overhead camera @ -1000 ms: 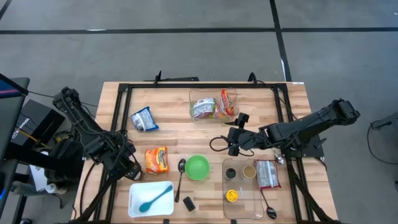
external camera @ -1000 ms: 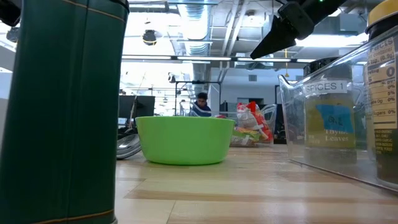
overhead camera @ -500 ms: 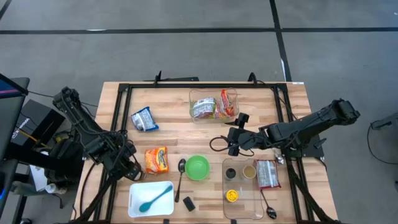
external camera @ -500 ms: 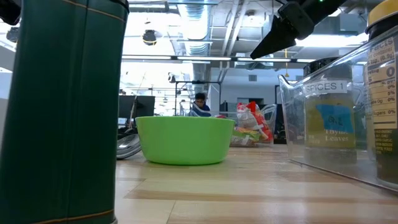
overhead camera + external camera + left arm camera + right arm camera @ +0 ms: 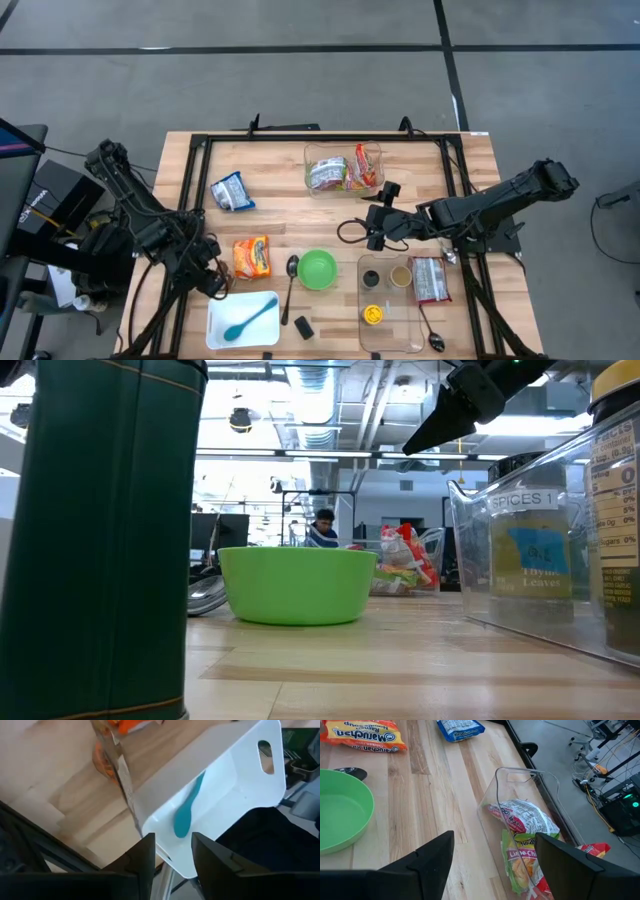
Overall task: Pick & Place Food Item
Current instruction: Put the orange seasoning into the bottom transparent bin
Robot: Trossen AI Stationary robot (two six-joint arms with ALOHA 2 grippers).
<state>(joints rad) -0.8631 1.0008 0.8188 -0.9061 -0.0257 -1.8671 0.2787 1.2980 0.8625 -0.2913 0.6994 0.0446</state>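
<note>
Orange noodle pack (image 5: 252,257) flat, long axis toward/away; L gripper (image 5: 212,281) part-open, R gripper (image 5: 372,228) part-open, both empty.

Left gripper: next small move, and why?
Probably back toward the orange noodle packet. The left gripper hangs by the white tray holding the teal spoon, jaws parted and nothing between them in the left wrist view. The packet lies on the wood beside it, while the right gripper waits mid-table.
</note>
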